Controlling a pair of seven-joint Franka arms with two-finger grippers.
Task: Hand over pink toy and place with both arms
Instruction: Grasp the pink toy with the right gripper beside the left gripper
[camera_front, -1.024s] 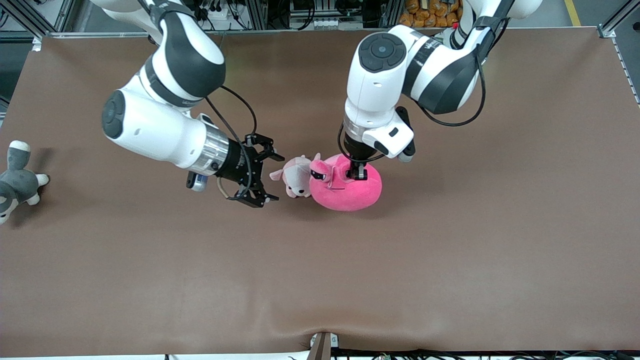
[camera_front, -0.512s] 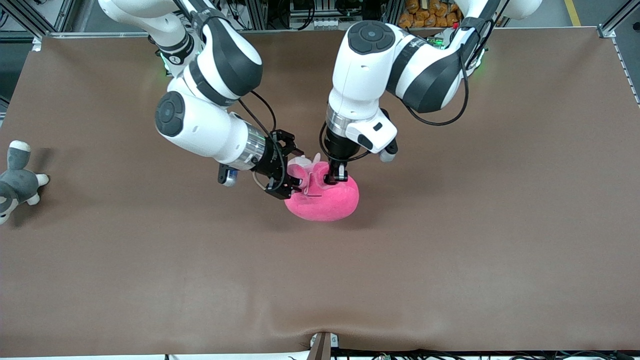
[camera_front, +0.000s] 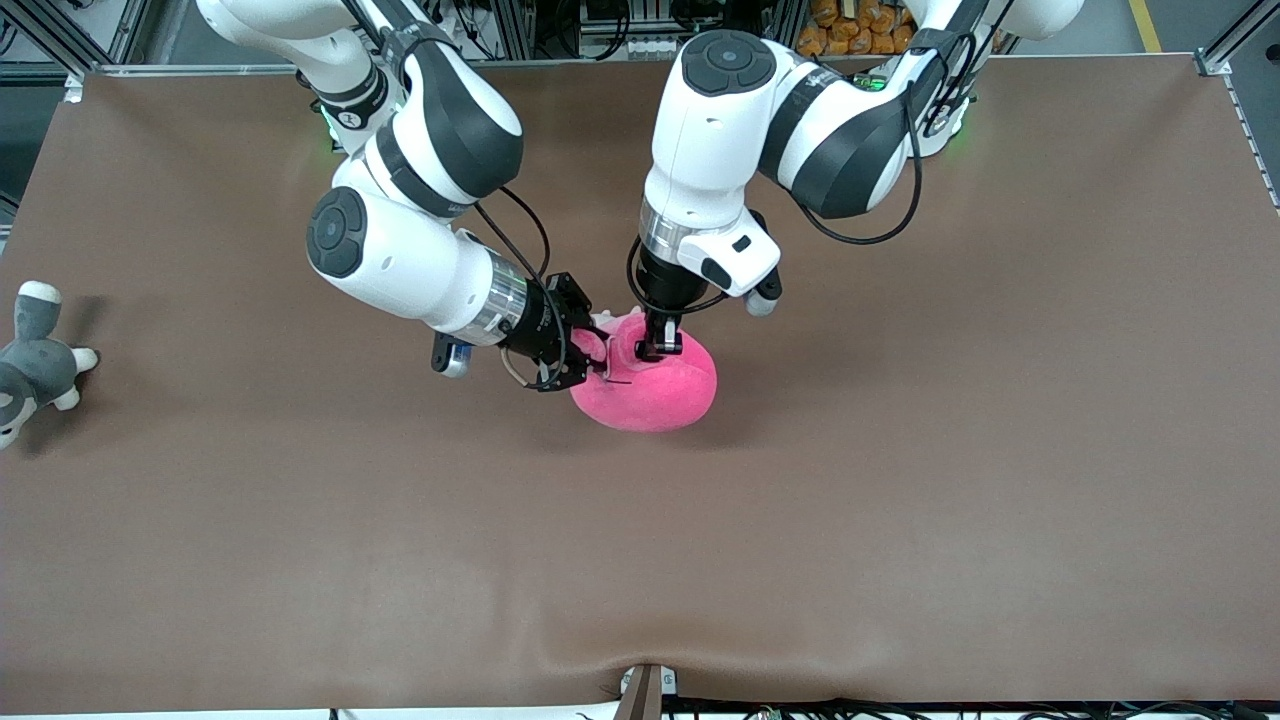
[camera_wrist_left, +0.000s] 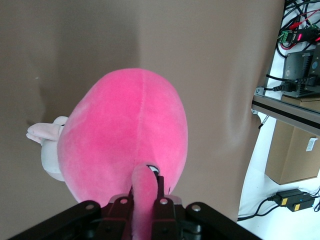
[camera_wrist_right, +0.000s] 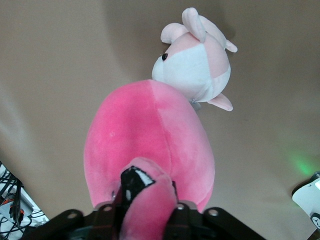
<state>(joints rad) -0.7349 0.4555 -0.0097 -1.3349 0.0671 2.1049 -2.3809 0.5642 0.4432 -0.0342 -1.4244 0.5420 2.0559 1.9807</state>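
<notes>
The pink toy (camera_front: 655, 392), a big round hot-pink plush, hangs just over the middle of the table between both grippers. My left gripper (camera_front: 660, 347) comes down from above and is shut on a thin pink flap on the toy's top (camera_wrist_left: 146, 182). My right gripper (camera_front: 588, 360) reaches in from the right arm's end and is closing on the toy's face part, the one with the black eye (camera_wrist_right: 147, 192). The toy's body (camera_wrist_left: 125, 125) bulges out past both sets of jaws (camera_wrist_right: 150, 135).
A small pale pink-and-white puppy plush (camera_wrist_right: 196, 64) lies on the table under the toy, mostly hidden in the front view. A grey-and-white plush animal (camera_front: 30, 365) lies at the table edge at the right arm's end. Brown table mat (camera_front: 900, 500) all around.
The left gripper carried the toy toward the right arm's end. The right gripper moved in from open and apart, and is now closing on the toy's face. The puppy plush became covered.
</notes>
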